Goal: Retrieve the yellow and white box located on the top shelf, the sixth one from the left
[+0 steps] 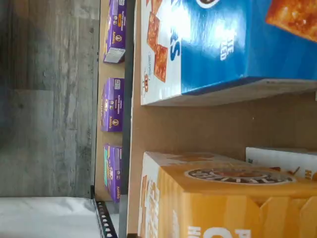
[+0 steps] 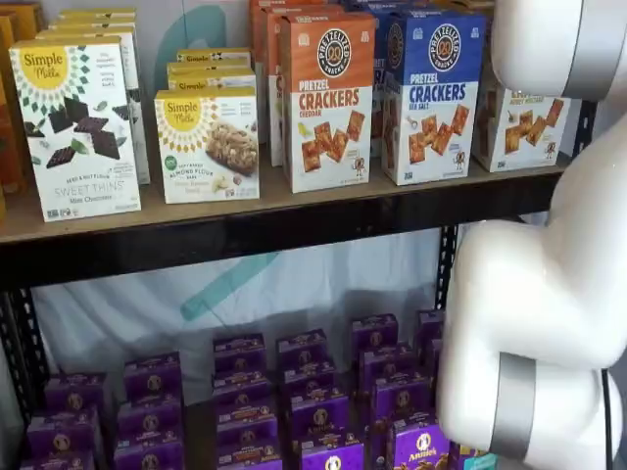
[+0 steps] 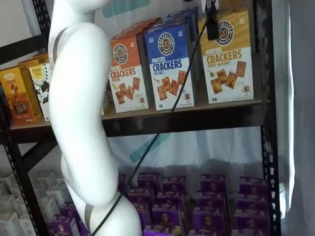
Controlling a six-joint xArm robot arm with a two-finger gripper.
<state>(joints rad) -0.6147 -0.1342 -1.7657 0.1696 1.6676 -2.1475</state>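
Only a single black shape of the gripper (image 3: 212, 28) seen, hanging from the upper edge of a shelf view with a thin black cable (image 3: 162, 127) trailing down from it; no gap and no second finger to make out, so cannot tell whether spread or closed. Hangs in front of the upper left corner of the yellow and white box (image 3: 227, 54), nothing visibly held. Just beside that box, across a narrow gap, a blue Pretzel Crackers box (image 3: 170, 64), then an orange one (image 3: 127, 73). All upright on the top shelf (image 3: 187, 117), the yellow and white box last in the row beside the black perforated upright (image 3: 263, 73). Seen in the wrist view from close above: yellow box top (image 1: 223, 198) with its round dark logo, a strip of bare tan board (image 1: 198, 126) between it and the blue box (image 1: 223, 44). Farther along the row, white Simple Mills boxes (image 2: 73, 122). Below, on the lower level, ranks of purple boxes (image 2: 294, 411). In both shelf views, large white arm (image 2: 549, 294) in the foreground, covering part of the yellow and white box (image 2: 519, 125) in one of them.
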